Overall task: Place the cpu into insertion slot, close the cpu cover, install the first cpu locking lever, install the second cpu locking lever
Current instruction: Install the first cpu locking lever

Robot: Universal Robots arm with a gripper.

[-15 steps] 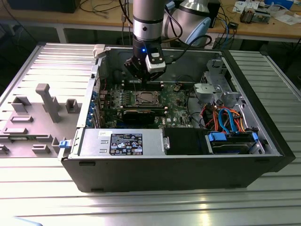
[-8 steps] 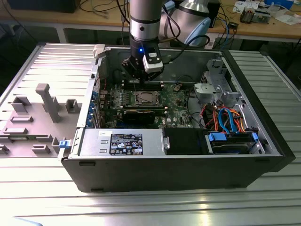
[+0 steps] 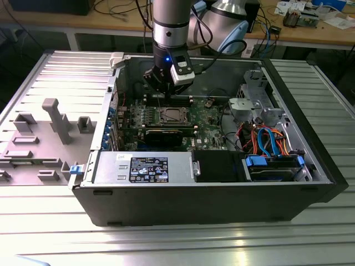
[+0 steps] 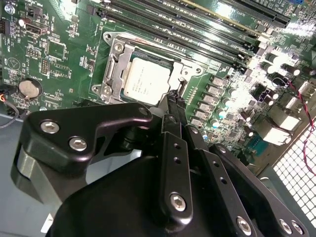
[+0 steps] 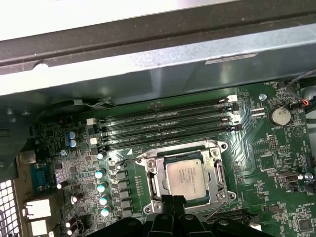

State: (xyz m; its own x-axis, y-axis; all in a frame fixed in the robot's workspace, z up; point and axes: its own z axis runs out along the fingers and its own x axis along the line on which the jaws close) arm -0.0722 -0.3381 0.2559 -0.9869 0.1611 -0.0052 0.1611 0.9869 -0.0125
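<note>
A ribbed metal worktop (image 3: 166, 244) carries an open computer case (image 3: 222, 205) lying on its side. On the exterior view's left, a grey moulded fixture (image 3: 50, 127) sits beside the case. The robot arm (image 3: 171, 22) reaches down into the case from above. Inside, a power supply (image 3: 144, 166) lies along the near wall, with the green motherboard (image 3: 211, 119) beyond it. A memory module stands upright on the board.

The end effector (image 5: 173, 200) hangs over the board, its two black fingers (image 4: 174, 128) pressed together at the tips with nothing between them. In both wrist views the tips are at the socket's edge, just beside the chip. Whether they touch the metal cannot be told.

Four long memory slots (image 5: 168, 128) run side by side along one side of the insertion slot (image 5: 148, 165). The cpu cover (image 5: 213, 173) lies down flat on the socket, its window framing the chip. The cpu (image 5: 185, 177) sits seated in the slot, silvery top facing up and level with the frame. A coin cell (image 5: 279, 116) sits on the board well apart from the socket.
</note>
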